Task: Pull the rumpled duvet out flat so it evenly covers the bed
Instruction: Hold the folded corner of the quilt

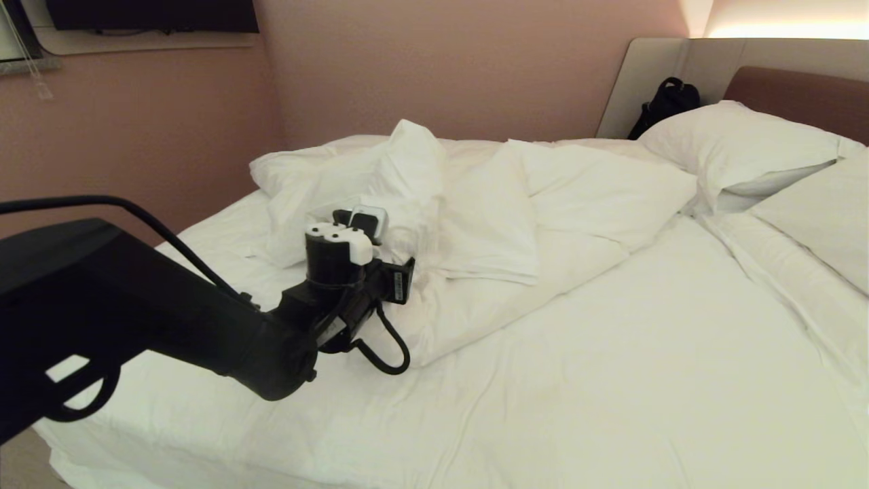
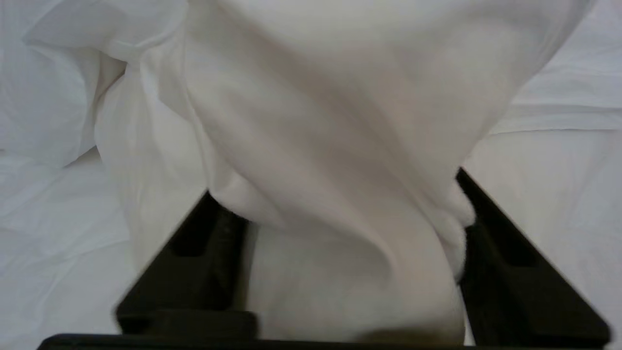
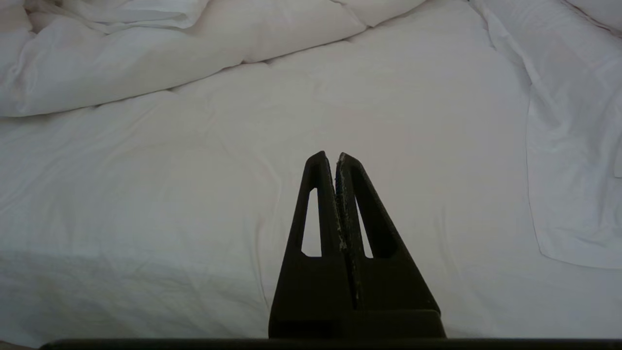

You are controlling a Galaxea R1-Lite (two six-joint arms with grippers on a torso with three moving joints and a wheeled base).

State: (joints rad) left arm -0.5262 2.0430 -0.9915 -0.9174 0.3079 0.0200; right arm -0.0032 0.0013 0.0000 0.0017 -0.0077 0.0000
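STEP: left gripper (image 2: pixel 340 272) closing around a bunched duvet (image 1: pixel 475 204) fold near the bed's (image 1: pixel 611 380) far-left corner | RIGHT: right gripper (image 3: pixel 337 160) shut, empty | NEXT: likely clamp firmly, then drag toward the foot.

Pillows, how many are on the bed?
2. One pillow lies against the headboard; the other pillow lies beside it at the picture's right edge, partly cut off. More could be hidden.
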